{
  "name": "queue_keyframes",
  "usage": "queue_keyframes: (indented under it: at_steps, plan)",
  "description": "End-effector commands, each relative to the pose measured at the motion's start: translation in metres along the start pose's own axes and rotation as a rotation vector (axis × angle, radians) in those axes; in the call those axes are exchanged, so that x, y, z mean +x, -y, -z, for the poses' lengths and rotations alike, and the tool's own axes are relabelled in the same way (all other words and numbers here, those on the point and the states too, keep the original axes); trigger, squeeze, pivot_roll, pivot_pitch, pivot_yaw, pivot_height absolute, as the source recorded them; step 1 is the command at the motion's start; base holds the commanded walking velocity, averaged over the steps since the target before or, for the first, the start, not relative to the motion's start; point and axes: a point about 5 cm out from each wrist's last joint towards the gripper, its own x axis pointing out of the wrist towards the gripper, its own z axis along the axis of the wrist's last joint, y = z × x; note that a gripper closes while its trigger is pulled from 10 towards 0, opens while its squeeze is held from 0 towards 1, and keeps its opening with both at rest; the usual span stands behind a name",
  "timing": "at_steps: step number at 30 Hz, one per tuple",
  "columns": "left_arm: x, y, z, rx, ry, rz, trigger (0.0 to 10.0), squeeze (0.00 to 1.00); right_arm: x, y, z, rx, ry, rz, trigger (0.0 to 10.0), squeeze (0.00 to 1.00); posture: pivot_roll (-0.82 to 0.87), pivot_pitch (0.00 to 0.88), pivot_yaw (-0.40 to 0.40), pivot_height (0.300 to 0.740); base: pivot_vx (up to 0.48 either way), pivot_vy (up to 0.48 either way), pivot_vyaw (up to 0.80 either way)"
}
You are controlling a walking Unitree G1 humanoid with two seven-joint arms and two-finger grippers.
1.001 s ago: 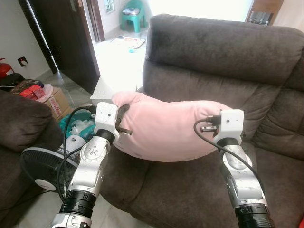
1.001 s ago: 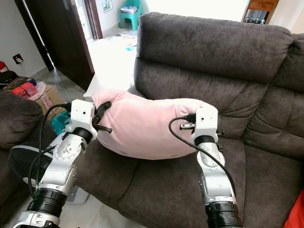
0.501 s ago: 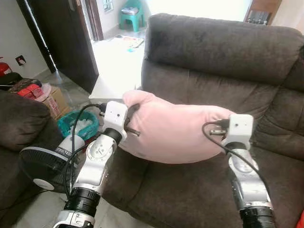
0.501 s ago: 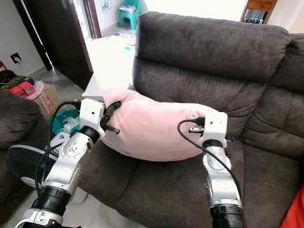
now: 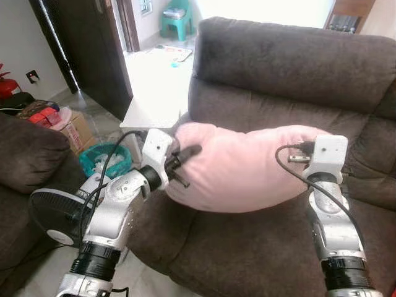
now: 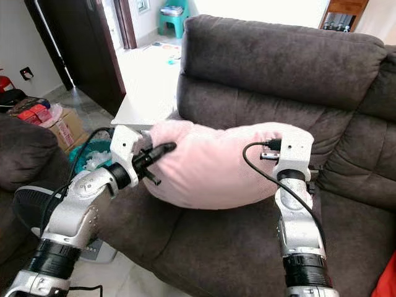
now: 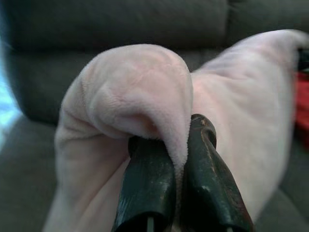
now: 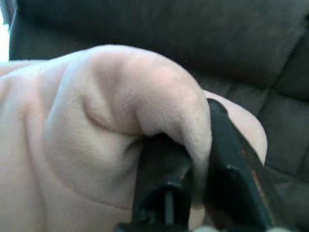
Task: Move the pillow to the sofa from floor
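Brown plush covers the sofa (image 5: 291, 68), whose thick back and seat cushions take up most of the head views. To its left a white table (image 5: 154, 105) stands in a bright doorway beside a dark door (image 5: 86, 49), with a teal stool (image 5: 175, 18) farther back. On the floor at the left lie a fan (image 5: 59, 216), a teal basket (image 5: 105, 162) and a cardboard box (image 5: 71, 130), next to a second brown armrest (image 5: 28, 154).

The pink pillow (image 5: 241, 164) hangs across the front of the sofa's backrest, above the seat, stretched between the two arms. The left tool (image 7: 176, 159) pinches a fold at the pillow's left end, fingers (image 7: 147, 188) pressed together on the fabric. The right tool (image 8: 198, 159) pinches a fold at the pillow's right end in the same way, close to the backrest.
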Motion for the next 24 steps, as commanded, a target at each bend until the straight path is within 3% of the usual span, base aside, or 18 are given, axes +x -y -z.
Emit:
queue_keyframes:
  at_steps: [1, 4, 9, 18, 24]
  plan:
    - [0.003, 0.018, -0.009, -0.054, 0.030, 0.131, 10.0, 0.00, 0.001, -0.020, -0.008, -0.069, 0.025, -0.122, 10.0, 0.00, 0.05, 0.020, -0.004, 0.740, 0.000, 0.000, 0.00]
    - [0.000, 0.022, -0.004, -0.101, 0.010, 0.163, 10.0, 0.00, 0.000, -0.026, -0.007, -0.123, 0.035, -0.161, 10.0, 0.00, 0.05, 0.021, -0.005, 0.740, 0.000, 0.000, 0.00]
    - [-0.002, 0.028, 0.000, -0.155, -0.012, 0.205, 10.0, 0.00, 0.000, -0.028, -0.011, -0.124, 0.047, -0.160, 10.0, 0.00, 0.05, 0.022, -0.006, 0.740, 0.000, 0.000, 0.00]
    - [-0.004, 0.026, 0.009, -0.201, -0.034, 0.166, 10.0, 0.00, -0.001, -0.054, -0.047, -0.094, 0.265, -0.326, 10.0, 0.00, 0.06, 0.024, -0.009, 0.740, 0.000, 0.000, 0.00]
    - [-0.007, 0.023, 0.015, -0.222, -0.047, 0.136, 10.0, 0.00, -0.003, -0.061, -0.041, -0.132, 0.232, -0.406, 10.0, 0.00, 0.06, 0.027, -0.013, 0.740, 0.000, 0.000, 0.00]
